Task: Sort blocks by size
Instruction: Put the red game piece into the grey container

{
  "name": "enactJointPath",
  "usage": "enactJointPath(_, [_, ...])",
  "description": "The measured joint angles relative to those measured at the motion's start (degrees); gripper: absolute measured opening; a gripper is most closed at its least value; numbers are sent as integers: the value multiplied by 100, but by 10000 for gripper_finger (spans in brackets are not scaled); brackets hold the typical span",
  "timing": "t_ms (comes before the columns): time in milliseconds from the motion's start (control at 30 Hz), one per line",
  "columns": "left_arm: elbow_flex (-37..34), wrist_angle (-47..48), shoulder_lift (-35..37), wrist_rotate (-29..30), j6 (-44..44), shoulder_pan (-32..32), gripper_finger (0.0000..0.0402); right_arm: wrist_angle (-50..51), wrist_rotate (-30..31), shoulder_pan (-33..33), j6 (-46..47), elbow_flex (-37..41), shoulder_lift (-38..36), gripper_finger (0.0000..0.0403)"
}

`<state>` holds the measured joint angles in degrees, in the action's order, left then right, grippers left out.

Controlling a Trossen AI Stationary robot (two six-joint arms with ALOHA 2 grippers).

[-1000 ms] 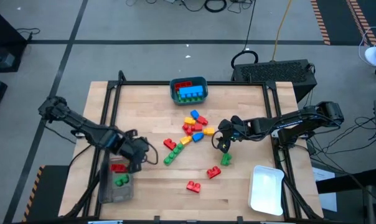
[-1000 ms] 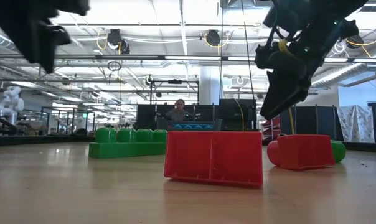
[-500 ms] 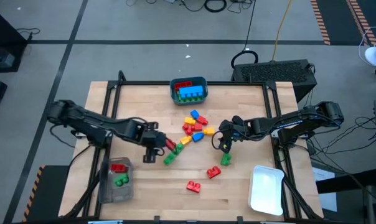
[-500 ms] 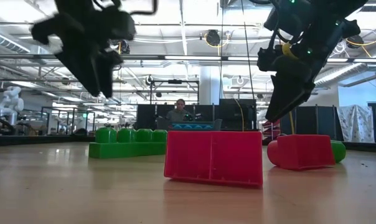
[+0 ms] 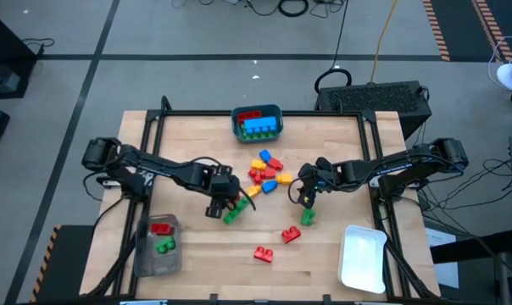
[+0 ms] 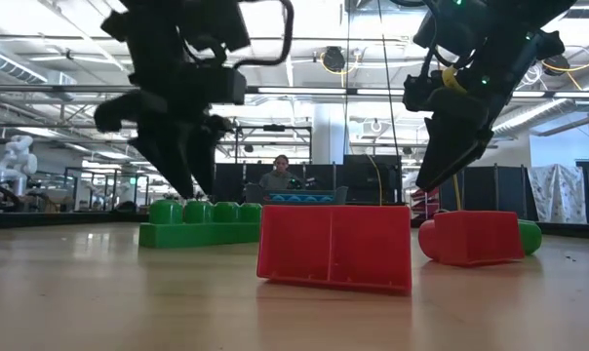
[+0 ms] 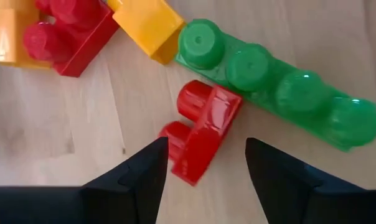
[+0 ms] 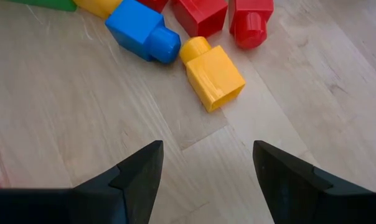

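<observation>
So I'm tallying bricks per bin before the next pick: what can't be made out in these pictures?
- Teal bin, high view: bricks inside are packed together, too small to count.
- Central pile, high view: overlapping bricks, partly under the left end effector.
- Low view: the red brick hides what lies behind it.
- Left wrist view: yellow brick is cut by the edge.

no readable text, label, brand, number or sign appears in any view: the blocks, the table and the arms carry no lettering that can be made out, and anything in the room behind is too small to read.
</observation>
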<state>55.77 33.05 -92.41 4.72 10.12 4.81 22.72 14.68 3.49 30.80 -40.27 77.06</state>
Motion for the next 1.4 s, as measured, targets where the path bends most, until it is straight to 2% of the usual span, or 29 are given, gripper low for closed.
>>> enactJointPath(300, [7, -187, -484, 38, 554, -77, 218, 28, 0, 1, -21, 0, 0, 238])
enactJointPath(700, [20, -323, -852, -34, 671, -111, 217, 35, 2, -1, -21, 0, 0, 238])
enactJointPath(967, [4, -252, -794, -43, 179, -141, 176, 33, 1, -1, -20, 0, 0, 238])
enactJointPath(1200, [-11, 496, -506, -28, -355, -88, 175, 22, 0, -1, 1, 0, 0, 238])
enactJointPath(1400, [-11, 1176, -86, -59, -1143, 246, 175, -151, 22, -1, -19, 0, 0, 238])
